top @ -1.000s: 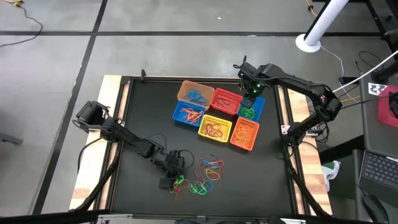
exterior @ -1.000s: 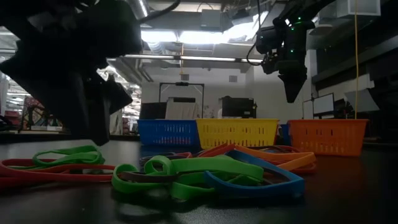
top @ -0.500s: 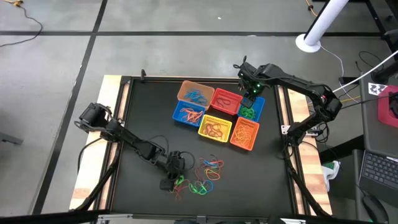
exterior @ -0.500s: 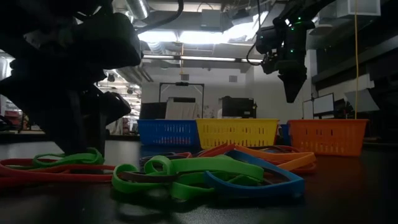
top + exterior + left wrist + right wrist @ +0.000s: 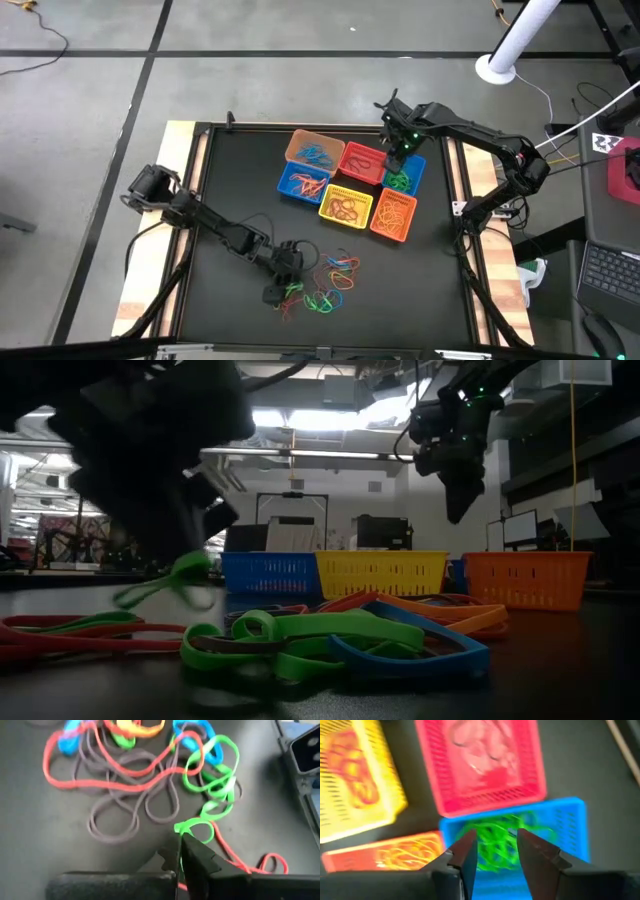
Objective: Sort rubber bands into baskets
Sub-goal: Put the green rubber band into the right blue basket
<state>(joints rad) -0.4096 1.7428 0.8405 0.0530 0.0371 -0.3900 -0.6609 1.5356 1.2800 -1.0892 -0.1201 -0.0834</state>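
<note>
left gripper (image 5: 179, 845): pinched closed on green rubber band (image 5: 195, 827), lifted off table at loose band pile (image 5: 330, 280)
right gripper (image 5: 495, 851): fingers apart, holding nothing, above blue basket (image 5: 570, 827) with green bands

Six baskets (image 5: 352, 186) are counted in two rows; loose rubber bands (image 5: 325, 282), roughly a dozen, are tangled.

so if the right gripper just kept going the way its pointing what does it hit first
Probably the green rubber bands in the blue basket. The right gripper, open, points down into that basket, and nothing shows between; how high it hovers is unclear.
</note>
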